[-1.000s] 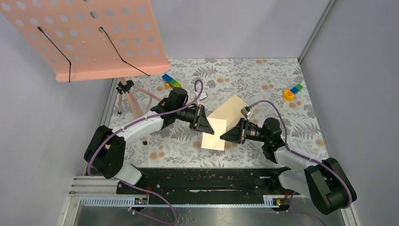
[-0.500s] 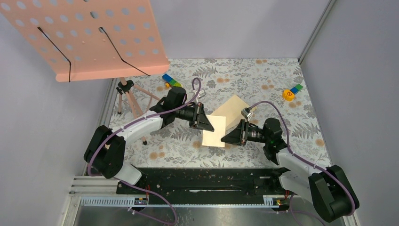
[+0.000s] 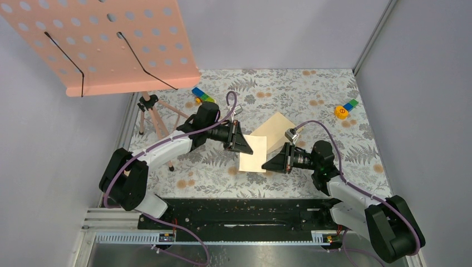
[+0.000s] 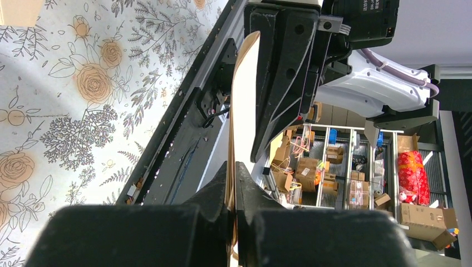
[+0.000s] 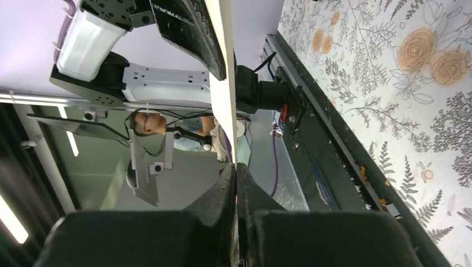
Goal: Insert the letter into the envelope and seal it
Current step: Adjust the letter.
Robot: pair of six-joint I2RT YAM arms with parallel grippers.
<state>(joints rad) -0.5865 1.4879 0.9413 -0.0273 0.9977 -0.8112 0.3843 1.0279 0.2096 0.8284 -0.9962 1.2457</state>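
The left claw (image 3: 245,146) and right claw (image 3: 266,163) both pinch the letter (image 3: 253,157) tightly above the tabletop (image 3: 311,94), envelope (image 3: 278,125) lying at its one o'clock; pulling against each other could tear or drop it

Both arms meet mid-table. The left gripper (image 3: 249,150) and the right gripper (image 3: 265,164) each pinch an edge of the letter (image 3: 254,158), so the sheet stretched between them bars any pass through that gap. Just beyond it the envelope (image 3: 274,128) lies flat and low on the mat.

The far-left corner is crowded: the pink perforated board (image 3: 111,44) overhangs it, and its tripod legs (image 3: 157,119) stand right beside the left arm. A coloured block (image 3: 202,95) sits near the back left and a small toy (image 3: 344,109) at the back right.

Open mat (image 3: 311,89) runs along the back middle and down the right side. The black rail (image 3: 245,211) borders the near edge.
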